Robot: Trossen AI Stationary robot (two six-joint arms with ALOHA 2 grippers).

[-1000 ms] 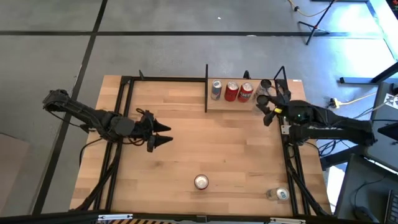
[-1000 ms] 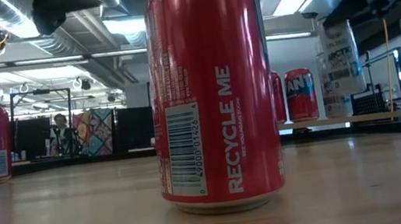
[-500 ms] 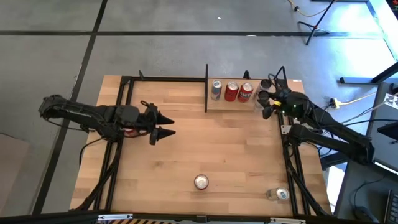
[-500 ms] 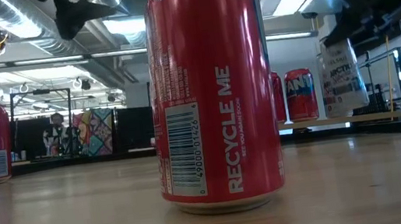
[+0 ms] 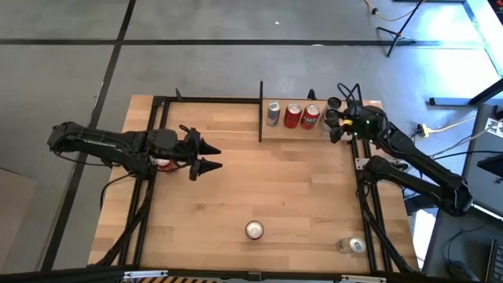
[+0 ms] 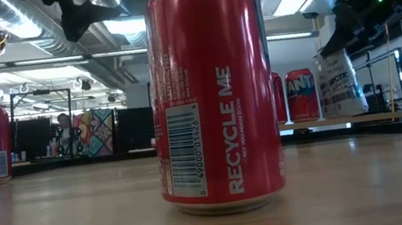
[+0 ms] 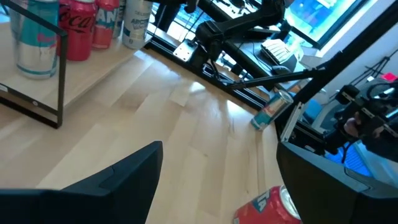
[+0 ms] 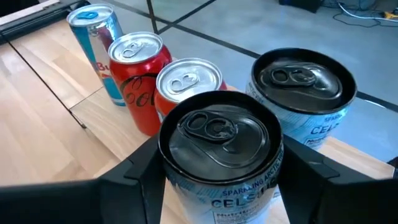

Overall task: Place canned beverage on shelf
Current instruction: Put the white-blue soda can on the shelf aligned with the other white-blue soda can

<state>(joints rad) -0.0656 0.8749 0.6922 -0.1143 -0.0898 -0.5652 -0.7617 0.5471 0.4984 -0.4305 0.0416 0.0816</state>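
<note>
My right gripper (image 5: 336, 127) is shut on a white can with a black top (image 8: 217, 134) at the right end of the shelf (image 5: 302, 131), a small light-wood board with black posts at the table's far edge. In the low view the can (image 6: 338, 81) is tilted, its base just above the shelf board (image 6: 321, 122). On the shelf stand a blue-silver can (image 8: 93, 28), two red cans (image 8: 137, 56) and a second white can (image 8: 305, 87). My left gripper (image 5: 214, 157) is open and empty over the table's left half. My right gripper pinches the white can's upper side wall (image 8: 171, 186), just under its rim, between its two fingers (image 8: 124, 180), one on each side. The fingers come slanting down from the table's right. The can is tilted; whether its base touches the shelf board I cannot tell.
A red can (image 5: 254, 229) stands at the table's near middle and fills the low view (image 6: 213, 87). A can (image 5: 355, 245) stands at the near right corner. Another red can (image 5: 163, 163) stands under my left arm. A black frame runs along the table's edges.
My right gripper has gone toward the far edge and down with the white can, which now sits lower and more tilted over the shelf's right end. My left gripper has shifted a little toward the far edge, still open.
</note>
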